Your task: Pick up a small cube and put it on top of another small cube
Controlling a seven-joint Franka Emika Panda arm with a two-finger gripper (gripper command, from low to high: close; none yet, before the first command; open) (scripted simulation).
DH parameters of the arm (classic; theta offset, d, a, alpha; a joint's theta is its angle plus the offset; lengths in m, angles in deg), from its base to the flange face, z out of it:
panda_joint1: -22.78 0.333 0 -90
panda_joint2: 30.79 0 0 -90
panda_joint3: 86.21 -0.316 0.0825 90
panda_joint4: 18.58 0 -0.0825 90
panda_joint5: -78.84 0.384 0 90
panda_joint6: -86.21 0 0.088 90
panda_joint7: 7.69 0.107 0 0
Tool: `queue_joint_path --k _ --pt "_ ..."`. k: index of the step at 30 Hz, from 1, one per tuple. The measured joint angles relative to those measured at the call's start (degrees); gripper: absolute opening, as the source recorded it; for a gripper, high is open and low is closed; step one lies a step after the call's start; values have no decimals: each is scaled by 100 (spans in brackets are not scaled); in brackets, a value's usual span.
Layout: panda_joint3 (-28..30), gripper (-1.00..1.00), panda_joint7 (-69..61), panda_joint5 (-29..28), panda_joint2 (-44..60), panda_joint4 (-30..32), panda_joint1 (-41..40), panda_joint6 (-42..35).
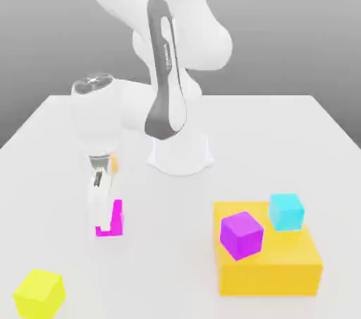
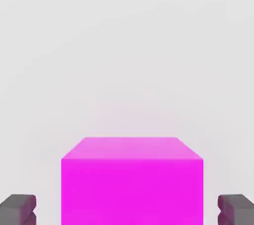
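1. Starting at the lower left of the exterior view, we see a yellow cube (image 1: 39, 294) on the white table (image 1: 303, 134), alone and well apart from the others.
2. A little to the right, the gripper (image 1: 101, 201) points down over the magenta cube (image 1: 113, 219), which sits on the table in the lower left part of the frame.
3. In the hand view the magenta cube (image 2: 132, 182) stands between the two grey fingertips (image 2: 20, 209). A small gap shows on each side, so the fingers are half wide and do not touch it.
4. In the lower right we see a flat orange block (image 1: 268, 258).
5. On it rest a purple cube (image 1: 242, 234) and, near it to the right, a cyan cube (image 1: 286, 211).
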Motion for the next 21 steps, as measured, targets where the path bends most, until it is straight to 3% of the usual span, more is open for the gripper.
queue_joint_path --k 6,15,21 --pt "2 -100 16 -19 0 0 -1 12" --pt "-23 -100 34 -93 -1696 239 23 -1444" --pt "-645 -100 -1028 86 -2131 -672 1142 -2758"
